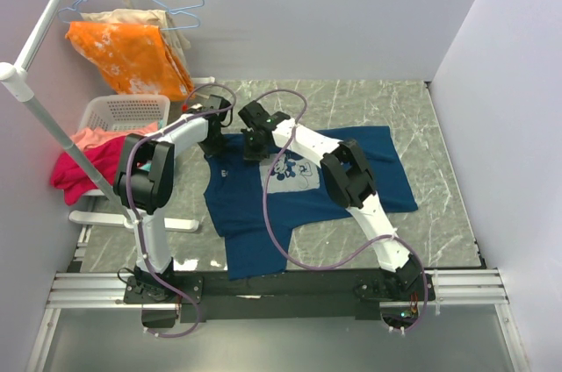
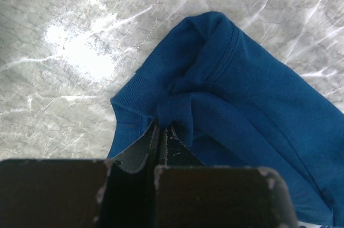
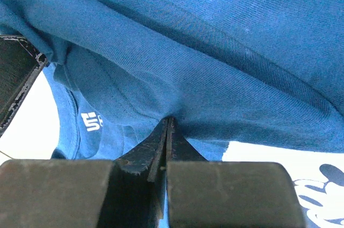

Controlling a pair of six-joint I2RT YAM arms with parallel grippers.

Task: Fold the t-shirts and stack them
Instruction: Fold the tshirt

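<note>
A navy blue t-shirt is lying spread on the marble worktop, its pale chest print facing up just beside the right claw. Both claws are pinching folds in from its far edge. The left claw is clamping a bunched fold near the ribbed collar, and the right claw is closing tight on a raised ridge of cloth. Left of the left claw, a white basket is standing with pink and red cloth spilling over its near side.
</note>
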